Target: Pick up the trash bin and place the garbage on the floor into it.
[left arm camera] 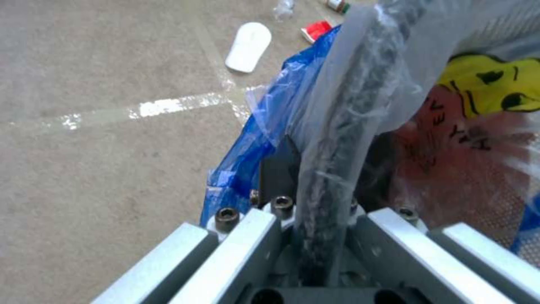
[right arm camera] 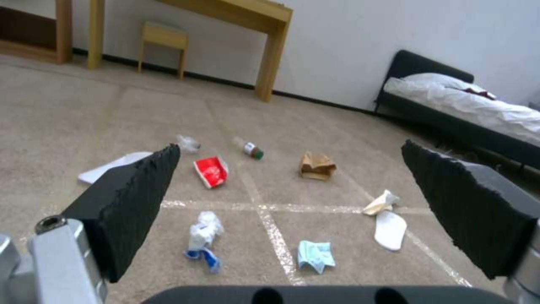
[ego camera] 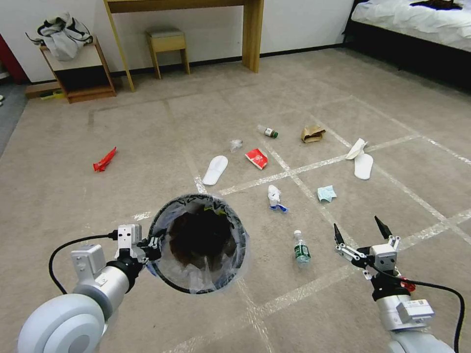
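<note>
The left hand (ego camera: 153,243) grips the rim of the bin (ego camera: 198,242), its fingers pinched on the edge and the clear bag liner, and holds it above the floor (ego camera: 147,162) with the mouth tipped toward the camera. In the left wrist view the fingers (left arm camera: 276,169) clamp the dark rim through the liner. The right hand (ego camera: 362,230) hovers low on the robot's right with its fingers spread wide and holding nothing.

Garbage lies scattered on the carpet ahead: a bottle (ego camera: 301,248) nearest, between the bin and the right hand; a crumpled tissue (ego camera: 274,197) and a blue mask (ego camera: 326,193) just beyond; a red wrapper (ego camera: 256,158), a white slipper (ego camera: 215,169) and a second slipper (ego camera: 363,165) farther on; a brown paper bag (ego camera: 312,133) and a small bottle (ego camera: 268,131) at the back; a red scrap (ego camera: 104,160) well apart on the left.

The bin appears to be picked up already, so the collecting step looks to be in hand. The bottle seems the likeliest first pick: the right hand would need to drop over it, close across its body, then carry it across to the bin's mouth, which the left hand should hold level.
</note>
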`<state>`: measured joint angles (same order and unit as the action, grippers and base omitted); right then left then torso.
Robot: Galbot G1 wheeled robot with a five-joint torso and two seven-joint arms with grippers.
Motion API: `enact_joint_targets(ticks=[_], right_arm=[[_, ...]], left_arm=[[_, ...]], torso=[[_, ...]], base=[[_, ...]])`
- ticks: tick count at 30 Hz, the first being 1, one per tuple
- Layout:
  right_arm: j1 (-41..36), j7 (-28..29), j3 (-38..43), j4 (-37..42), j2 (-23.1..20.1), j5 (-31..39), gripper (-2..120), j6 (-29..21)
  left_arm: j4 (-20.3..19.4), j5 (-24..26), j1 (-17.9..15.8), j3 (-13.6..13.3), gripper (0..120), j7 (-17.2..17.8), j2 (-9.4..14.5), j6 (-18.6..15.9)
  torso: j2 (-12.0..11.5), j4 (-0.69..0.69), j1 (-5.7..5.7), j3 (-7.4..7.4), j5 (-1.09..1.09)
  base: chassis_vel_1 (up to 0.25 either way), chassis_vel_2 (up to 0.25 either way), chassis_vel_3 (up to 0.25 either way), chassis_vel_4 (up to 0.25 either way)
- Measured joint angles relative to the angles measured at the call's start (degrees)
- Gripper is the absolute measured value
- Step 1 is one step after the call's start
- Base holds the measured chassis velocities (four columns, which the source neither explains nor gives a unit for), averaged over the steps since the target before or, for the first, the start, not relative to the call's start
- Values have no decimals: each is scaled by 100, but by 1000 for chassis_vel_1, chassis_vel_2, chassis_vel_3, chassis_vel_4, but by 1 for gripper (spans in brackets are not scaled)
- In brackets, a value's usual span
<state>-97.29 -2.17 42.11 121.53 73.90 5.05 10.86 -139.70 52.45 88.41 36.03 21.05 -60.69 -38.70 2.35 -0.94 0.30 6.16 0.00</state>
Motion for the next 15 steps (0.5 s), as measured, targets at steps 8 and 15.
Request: enact_joint_targets(ticks=[8,15], right_arm=[[42,5,-26,-68,-22,-2,100,4],[113,-46,-93,-199,-152,38,100,2]], left_arm=[[28,-317,3,39,0,-118,-152,-47],[109,-443,25,56,0,-118,-268,-35]], torso=[[0,0,0,0,0],[0,0,0,0,1]], base=[[0,0,0,0],[0,0,0,0]])
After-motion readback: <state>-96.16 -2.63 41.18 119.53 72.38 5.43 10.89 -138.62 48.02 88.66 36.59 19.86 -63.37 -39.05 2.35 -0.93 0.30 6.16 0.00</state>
